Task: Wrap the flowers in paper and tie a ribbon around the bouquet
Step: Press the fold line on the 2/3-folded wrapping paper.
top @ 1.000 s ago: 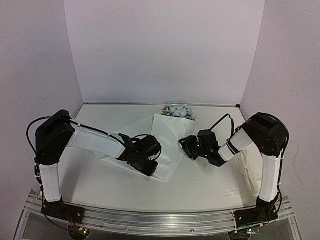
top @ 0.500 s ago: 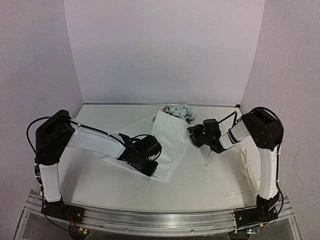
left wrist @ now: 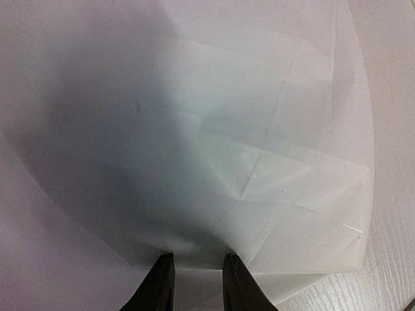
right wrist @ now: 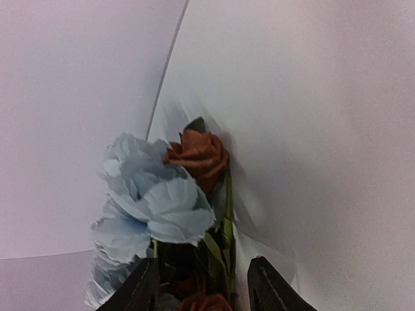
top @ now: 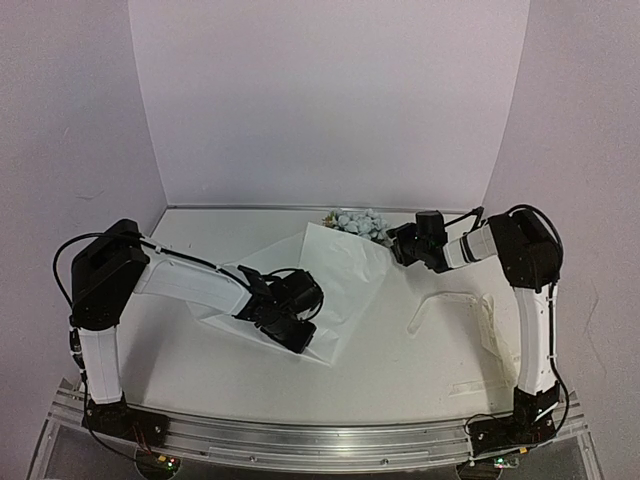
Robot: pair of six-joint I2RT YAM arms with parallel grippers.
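Papery pale blue blooms and small rust-red roses of the flowers [right wrist: 155, 207], on thin green stems, bunched at the far edge of the counter [top: 400, 370], just short of the back wall [top: 330, 100]. Heads showing past the far corner of the paper [top: 335, 270], a thin, soft white sheet laid slantwise mid-counter. Half-translucent where its layers overlap, and crossed by sharp straight creases.

Flanked at the stem end by the right end effector [right wrist: 202, 269], black fingers spread, with leaves and stems in the gap. Contact with the stems not discernible.

Sheet's near edge pinched by the left end effector [left wrist: 198, 285], fingers set narrow and folds fanning outward from the grip.

Floppy cream ribbon [top: 495, 335] heaped loosely on the right side of the counter, near the right arm and apart from the paper, with one strand curving out toward the middle.

Pale wood-grain surface showing beside the sheet's right edge. Widest bare stretch along the near side, between paper and mounting rail [top: 320, 440]. Plain white walls closing in behind and on both sides.
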